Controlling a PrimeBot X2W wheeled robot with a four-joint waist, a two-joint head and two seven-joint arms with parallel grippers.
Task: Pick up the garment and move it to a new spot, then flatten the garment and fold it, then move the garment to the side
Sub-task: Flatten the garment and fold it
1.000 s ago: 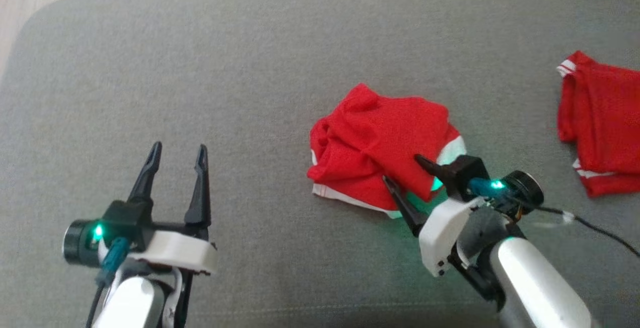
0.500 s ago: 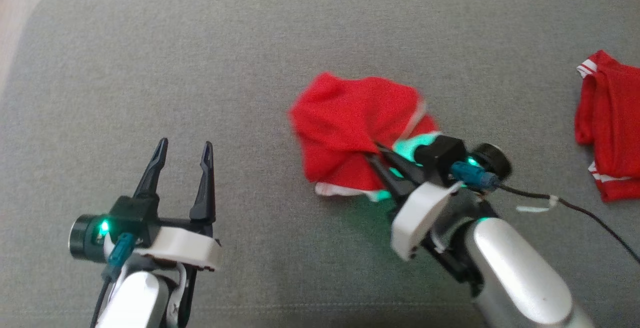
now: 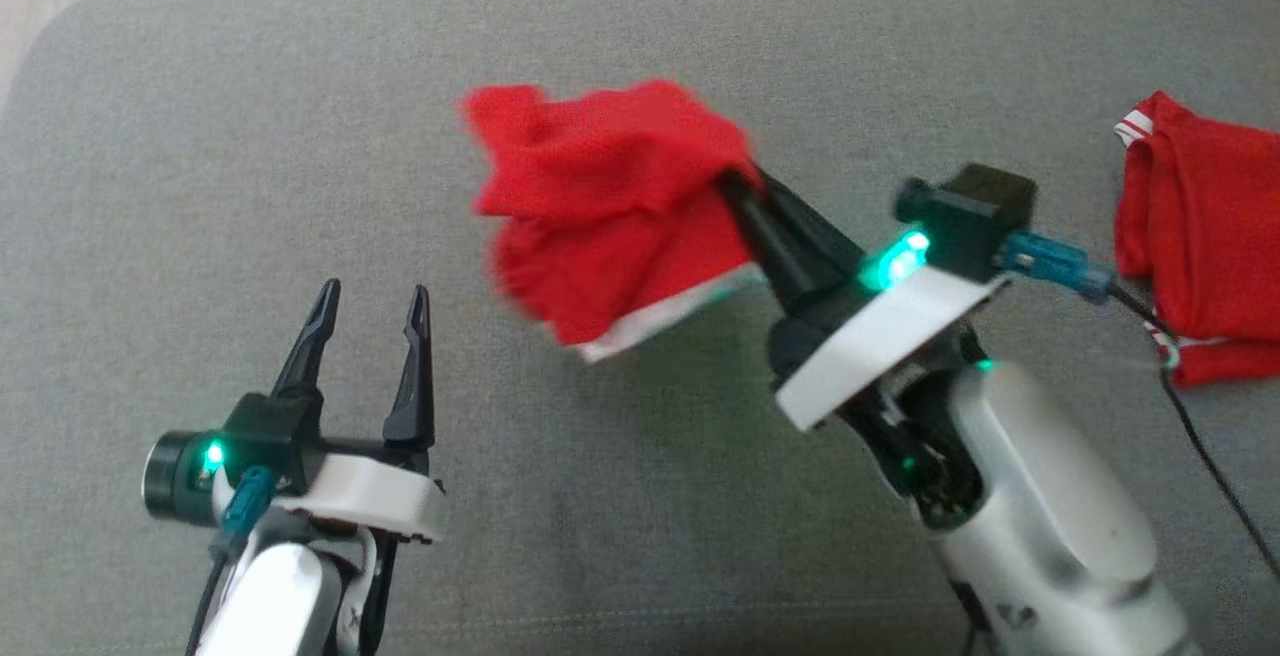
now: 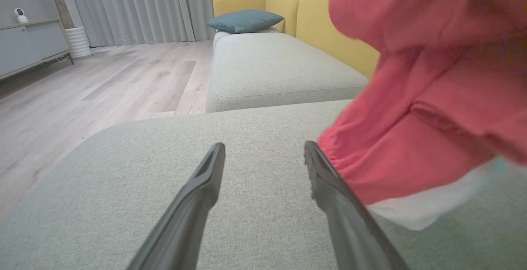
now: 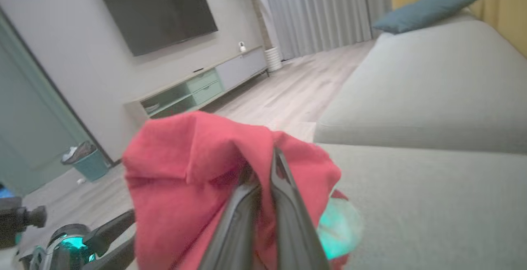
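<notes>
Grey upholstery of a sofa seat (image 3: 200, 186) forms the work surface, and pale wood flooring (image 4: 103, 84) lies beyond its rounded edge. Locate the garment (image 3: 600, 196) near the middle of the seat in the head view, hanging bunched from the right end effector (image 3: 740, 181) above the upholstery. Observe that this end effector is closed, its two dark fingers pinching a fold at the garment's upper right. Check the fabric: bright red, with a fine mesh-like weave, gathered in loose overlapping folds, and with a white band (image 3: 660, 316) along its lowest hem. Its outline is blurred. Note the left end effector (image 3: 374, 289) at the lower left, near the garment, with its jaws apart and holding nothing. A second red garment (image 3: 1210, 236) with white trim lies on the seat at the right edge, well apart.
</notes>
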